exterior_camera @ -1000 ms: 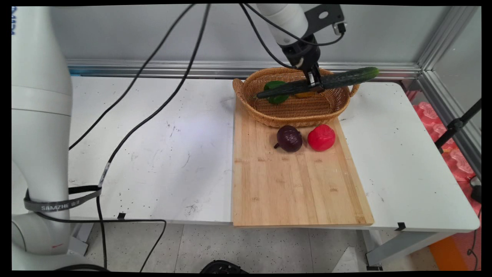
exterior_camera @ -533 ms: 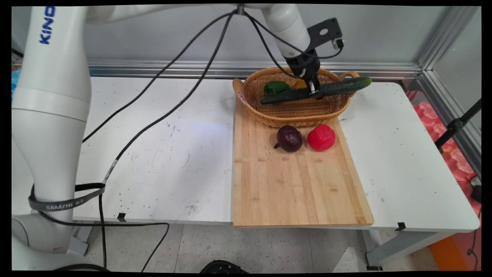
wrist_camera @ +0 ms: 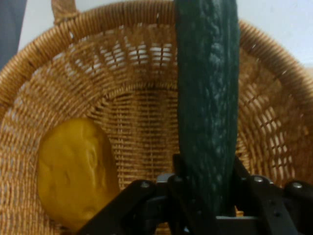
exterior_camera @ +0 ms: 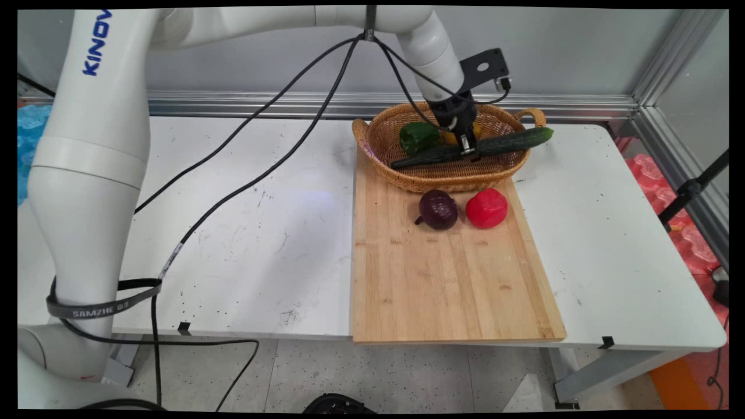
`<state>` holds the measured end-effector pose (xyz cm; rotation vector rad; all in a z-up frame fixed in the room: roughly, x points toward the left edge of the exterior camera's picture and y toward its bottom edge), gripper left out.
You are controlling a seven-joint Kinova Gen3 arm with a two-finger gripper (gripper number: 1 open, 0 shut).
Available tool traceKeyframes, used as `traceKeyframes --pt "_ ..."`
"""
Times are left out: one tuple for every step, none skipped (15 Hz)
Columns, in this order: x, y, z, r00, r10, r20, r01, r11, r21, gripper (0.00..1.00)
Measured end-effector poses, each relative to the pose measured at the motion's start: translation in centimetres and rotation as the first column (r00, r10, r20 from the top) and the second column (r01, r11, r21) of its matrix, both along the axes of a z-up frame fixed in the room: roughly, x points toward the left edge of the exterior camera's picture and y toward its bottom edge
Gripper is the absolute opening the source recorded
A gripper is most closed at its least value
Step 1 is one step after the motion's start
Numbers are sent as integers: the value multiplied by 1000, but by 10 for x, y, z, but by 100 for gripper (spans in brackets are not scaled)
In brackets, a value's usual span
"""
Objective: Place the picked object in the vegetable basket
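Dark green and knobbly, the long cucumber (exterior_camera: 472, 148) is clamped crosswise between the jaws of the black two-finger gripper (exterior_camera: 468, 152), held near its middle so that a long length sticks out to either side. In the hand view the cucumber (wrist_camera: 208, 98) runs straight up from between the closed fingers (wrist_camera: 178, 174). Directly beneath the jaws lies the oval woven wicker basket (exterior_camera: 378, 131), and the cucumber hangs low over its bowl, one end pointing down into the weave, the other reaching out past the basket's handle and rim on the far-right side. Whether it already touches the basket cannot be told.

Just beside the jaws, inside the basket, sits a yellow rounded fruit (wrist_camera: 76, 171), probably a lemon or a small potato, and a little further off on the same side a green bell pepper (exterior_camera: 418, 136). Outside the basket, nearer the camera than the jaws, a dark purple onion (exterior_camera: 437, 210) and a red tomato-like vegetable (exterior_camera: 486, 208) rest side by side on the pale bamboo cutting board (exterior_camera: 448, 291).

Judging from this, the cucumber is longer than the basket's bowl, so a good descent would go slowly and level; the overhanging end looks likely to catch the rim and lever the cucumber in the grip.
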<state>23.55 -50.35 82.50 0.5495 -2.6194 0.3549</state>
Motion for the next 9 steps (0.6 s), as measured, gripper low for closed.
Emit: traceKeyframes --pt "2 -2 -3 1000 0 3 0 1000 1 0" --pt "4 -3 -5 1000 0 4 0 1000 2 0" --pt "5 -4 -7 1000 -1 4 1 1000 3 100" --pt "7 -4 -8 1000 -2 3 2 1000 4 100" --pt "8 -4 -8 1000 -4 0 4 1000 5 100" --pt "9 -4 -8 1000 -5 -3 5 1000 5 100" --pt "10 -4 -7 1000 -5 -5 5 1000 5 100" --pt "11 -4 -5 1000 -6 -9 6 1000 4 100" --pt "13 -3 -2 1000 -6 -14 6 1000 3 100"
